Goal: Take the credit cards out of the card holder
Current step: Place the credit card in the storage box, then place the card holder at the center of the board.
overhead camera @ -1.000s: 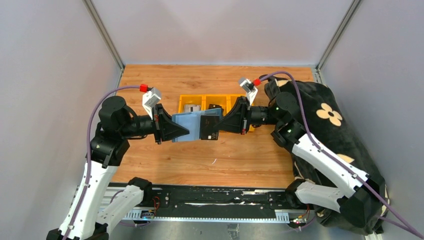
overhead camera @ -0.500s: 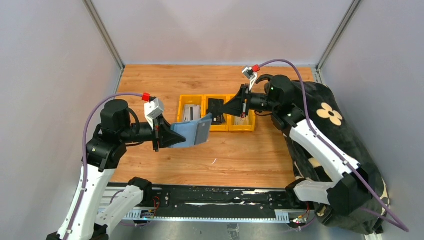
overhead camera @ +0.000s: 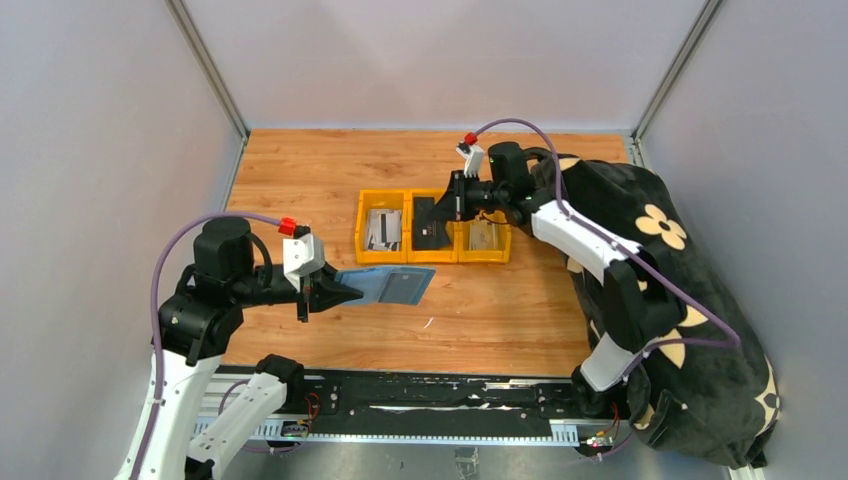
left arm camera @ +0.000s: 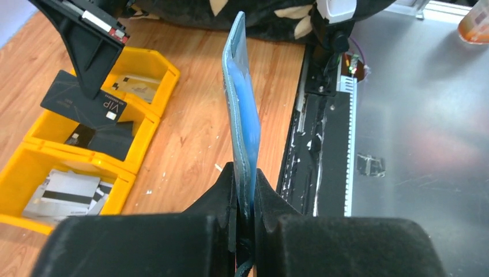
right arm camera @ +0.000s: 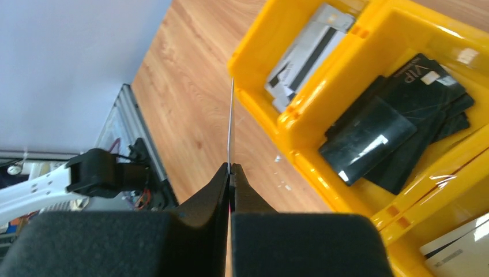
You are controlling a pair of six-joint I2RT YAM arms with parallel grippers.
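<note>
Dark grey thin plastic credit card (left arm camera: 75, 104), pinched in right claw (right arm camera: 230, 167) over middle yellow plastic bin (overhead camera: 433, 258): lower before releasing flat; slate-blue folding card holder (overhead camera: 390, 283) pinched aloft by left claw (left arm camera: 245, 173).

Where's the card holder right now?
In the top view the card holder is left of centre, clamped at its left end by the left gripper, just in front of the row of yellow bins.
</note>
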